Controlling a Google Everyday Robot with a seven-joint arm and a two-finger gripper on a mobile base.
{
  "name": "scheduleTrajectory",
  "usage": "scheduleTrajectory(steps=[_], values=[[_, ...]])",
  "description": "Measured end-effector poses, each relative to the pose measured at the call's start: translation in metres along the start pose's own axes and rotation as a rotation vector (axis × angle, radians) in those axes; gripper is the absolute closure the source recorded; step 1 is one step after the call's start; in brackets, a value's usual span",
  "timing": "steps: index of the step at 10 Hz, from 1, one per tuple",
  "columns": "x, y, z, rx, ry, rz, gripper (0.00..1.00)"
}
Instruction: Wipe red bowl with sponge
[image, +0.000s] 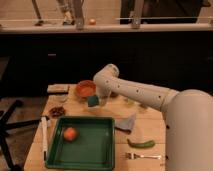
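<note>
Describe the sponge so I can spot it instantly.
Start at the green tray on the wooden table. Just beyond its far edge, beside the red bowl, the gripper holds the sponge: a small teal block, unlike the grey cloth.

Looks like a robotics lab kitchen: claw (98, 97) over wooden bench (150, 121), tray (86, 119), fork (143, 156), office chair (11, 123) beside.

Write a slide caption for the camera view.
Robot's hand holding up the sponge beside the red bowl, just beyond the green tray.
</note>
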Motion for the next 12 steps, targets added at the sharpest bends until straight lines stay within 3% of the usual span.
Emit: scheduleTrajectory(steps=[4, 12], values=[[-0.012, -0.021, -0.001, 0.033, -0.006, -0.014, 0.81], [-0.041, -0.076, 0.019, 0.086, 0.093, -0.071, 0.81]])
